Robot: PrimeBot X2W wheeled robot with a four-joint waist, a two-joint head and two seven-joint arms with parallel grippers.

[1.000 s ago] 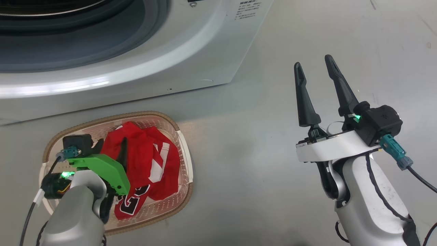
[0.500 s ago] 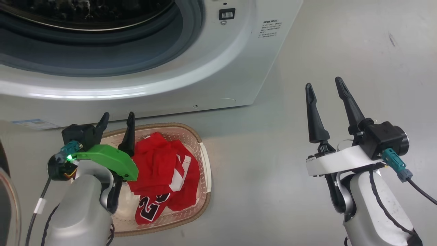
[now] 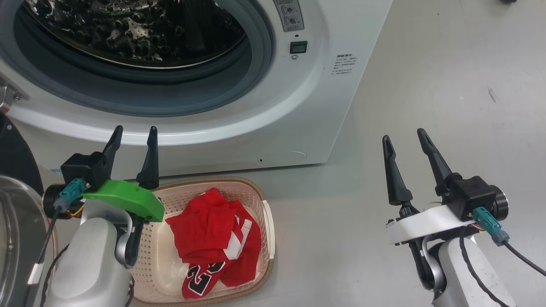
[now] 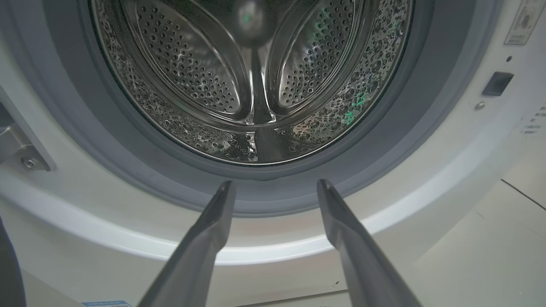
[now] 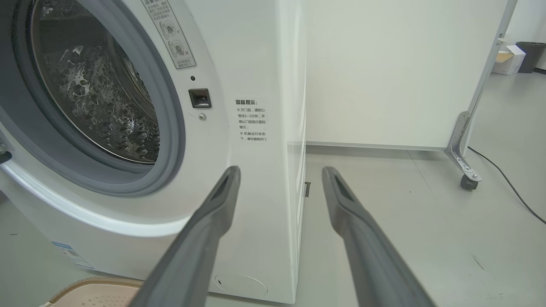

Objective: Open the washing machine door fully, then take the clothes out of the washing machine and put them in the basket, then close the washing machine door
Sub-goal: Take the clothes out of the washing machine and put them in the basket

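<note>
The washing machine [image 3: 298,106] stands with its steel drum [image 3: 136,30] exposed, and no garment shows in the drum [image 4: 251,85]. The washing machine door [image 3: 13,157] hangs swung out at the far left, its glass bowl [image 3: 13,238] below. The red clothes [image 3: 213,230] lie in the cream basket [image 3: 266,221] on the floor before the machine. My left gripper [image 3: 135,128] is open and empty above the basket's far left rim, pointing at the drum's lower gasket [image 4: 275,184]. My right gripper [image 3: 403,135] is open and empty over bare floor to the right, facing the machine's right front corner [image 5: 281,170].
A white wheeled partition [image 5: 384,72] stands behind the machine's right side, with its caster [image 5: 467,181] and a black cable [image 5: 503,183] on the grey floor. A box and a dark bin [image 5: 516,51] sit far off at the right.
The head camera has tilted up, bringing the drum into view. My left gripper has lifted off the clothes in the basket and now points at the machine. The right gripper stays open.
</note>
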